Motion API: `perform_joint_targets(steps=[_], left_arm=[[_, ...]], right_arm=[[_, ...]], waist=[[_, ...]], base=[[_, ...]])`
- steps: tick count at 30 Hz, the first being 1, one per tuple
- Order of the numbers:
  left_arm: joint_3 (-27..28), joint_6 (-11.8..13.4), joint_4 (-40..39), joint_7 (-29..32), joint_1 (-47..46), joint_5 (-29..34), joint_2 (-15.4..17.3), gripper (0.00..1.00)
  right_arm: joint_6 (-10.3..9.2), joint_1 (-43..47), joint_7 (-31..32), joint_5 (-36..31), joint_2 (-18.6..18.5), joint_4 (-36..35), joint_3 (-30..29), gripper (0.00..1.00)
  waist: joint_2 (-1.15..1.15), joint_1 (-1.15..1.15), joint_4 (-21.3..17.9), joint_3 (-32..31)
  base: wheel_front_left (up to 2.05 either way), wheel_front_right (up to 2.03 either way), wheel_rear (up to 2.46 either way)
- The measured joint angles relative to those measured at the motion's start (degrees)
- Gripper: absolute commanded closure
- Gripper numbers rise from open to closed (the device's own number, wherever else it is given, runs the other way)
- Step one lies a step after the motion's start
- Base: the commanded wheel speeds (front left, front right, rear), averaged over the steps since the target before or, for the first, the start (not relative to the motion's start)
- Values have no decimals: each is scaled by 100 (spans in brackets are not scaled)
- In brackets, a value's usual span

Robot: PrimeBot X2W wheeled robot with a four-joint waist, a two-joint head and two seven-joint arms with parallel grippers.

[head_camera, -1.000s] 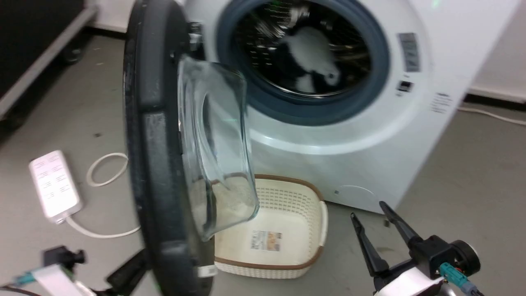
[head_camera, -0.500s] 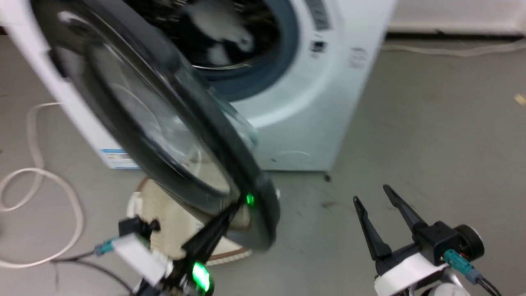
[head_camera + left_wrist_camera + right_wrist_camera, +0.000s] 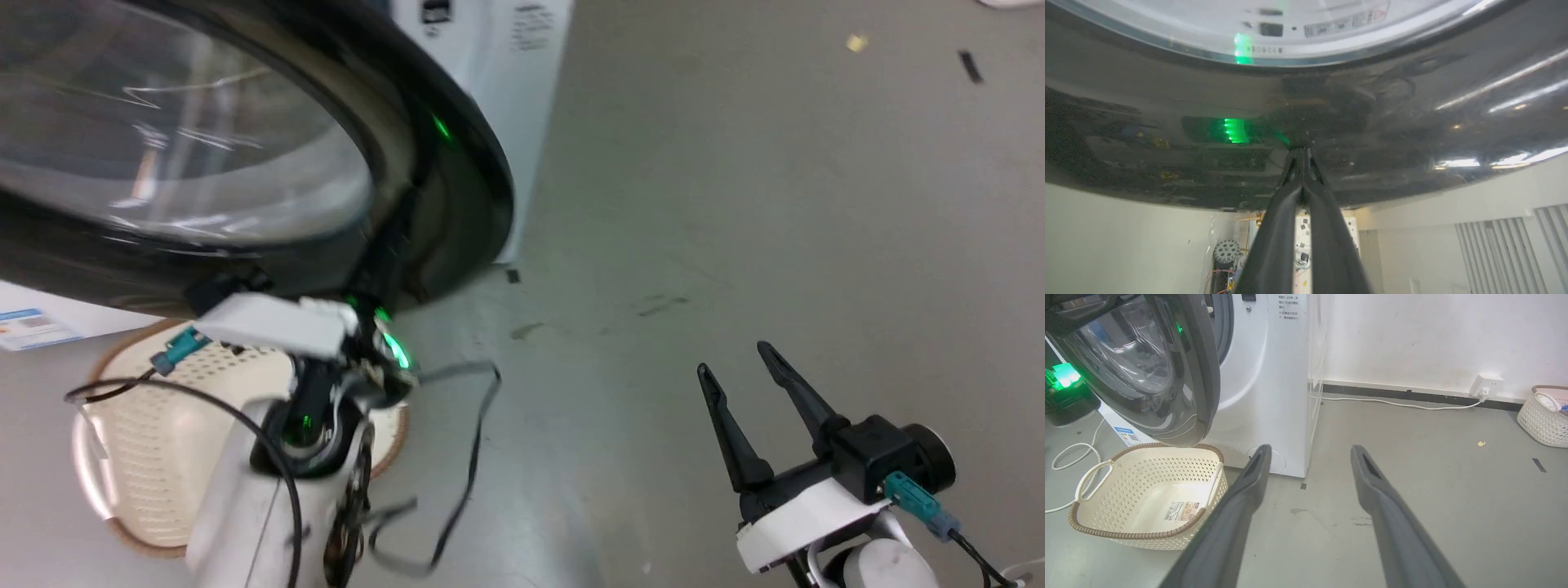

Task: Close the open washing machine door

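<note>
My left gripper [image 3: 1302, 163] has its fingers pressed together with nothing between them, the tips resting on the glossy black rim of the door [image 3: 1412, 122], where my green light reflects. My right gripper [image 3: 732, 358] hangs over bare floor [image 3: 775, 204], its fingers spread wide and holding nothing, just as half a second ago. My head has turned since then, so the whole scene has shifted. The drum that showed beside the door no longer does, and the door's glass and rim take up the upper left of the head view. Behind them I see just a strip of the washer [image 3: 522, 98]. My left forearm now reaches further up that view. From the right wrist the door [image 3: 1200, 375] stands ajar, with a gap to the washer's [image 3: 1265, 396] front and some grey gasket [image 3: 1221, 326] visible in it. A cream basket [image 3: 1167, 473] sits on the floor in front of the washer, below the door's lower rim, next to a blue label [image 3: 1126, 435]. A white cord [image 3: 1069, 451] loops to its left. Farther off, a cable [image 3: 1392, 403] runs along the wall to a socket [image 3: 1486, 381], and a second basket [image 3: 1543, 416] stands at the far right.
</note>
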Motion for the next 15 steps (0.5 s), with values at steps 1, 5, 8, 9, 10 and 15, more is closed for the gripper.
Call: perform_joint_targets(steps=[1,5,8,9,10,15], left_arm=[[0,0,180,-223,-134,-27,0,100],[-115,0,710,-815,-458,-54,1,100],[-258,0,666,-923,-505,-98,-2,100],[-290,0,610,-929,-502,-81,-1,100],[-325,0,546,-931,-485,-29,0,100],[-565,0,34,-845,132,404,116,100]], right_arm=[[0,-12,0,9,3,-4,7,0],[0,-16,0,113,8,-9,46,0],[0,-16,0,140,11,-22,44,0],[0,-16,0,140,13,-27,41,0],[0,-14,-1,137,14,-33,27,0],[0,9,-24,77,20,-73,-75,0]], waist=[[0,0,-58,37],[0,0,-176,114],[0,-1,-98,84],[0,-1,-54,66],[0,-1,-5,45],[0,-1,318,-133]], base=[[0,0,0],[0,0,0],[0,0,0],[0,0,0],[0,0,0],[0,0,0]])
